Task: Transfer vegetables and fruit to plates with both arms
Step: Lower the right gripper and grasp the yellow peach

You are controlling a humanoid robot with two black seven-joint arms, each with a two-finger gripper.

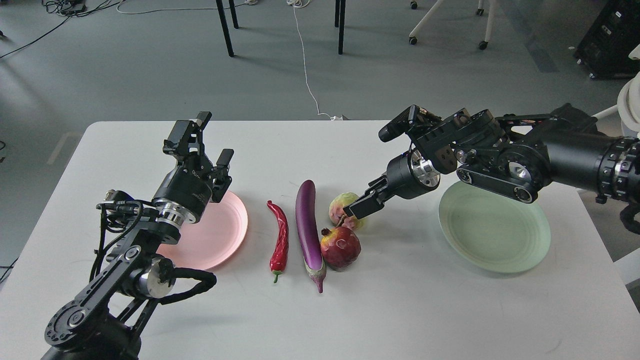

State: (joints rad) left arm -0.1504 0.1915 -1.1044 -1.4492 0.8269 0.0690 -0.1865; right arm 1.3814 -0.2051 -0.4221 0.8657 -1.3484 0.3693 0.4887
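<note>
The purple eggplant lies mid-table, with the red chili pepper to its left. The dark-red pomegranate lies to its right, touching the bumpy yellow-green fruit behind it. My right gripper reaches in from the right and is coming down over the bumpy fruit's right side. Its fingers overlap and cannot be told apart. My left gripper is open and empty, raised over the far edge of the pink plate. The mint green plate lies empty at the right, under my right arm.
The white table ends just behind the grippers. Beyond it is grey floor with chair legs and a white cable. A black cabinet stands at the far right.
</note>
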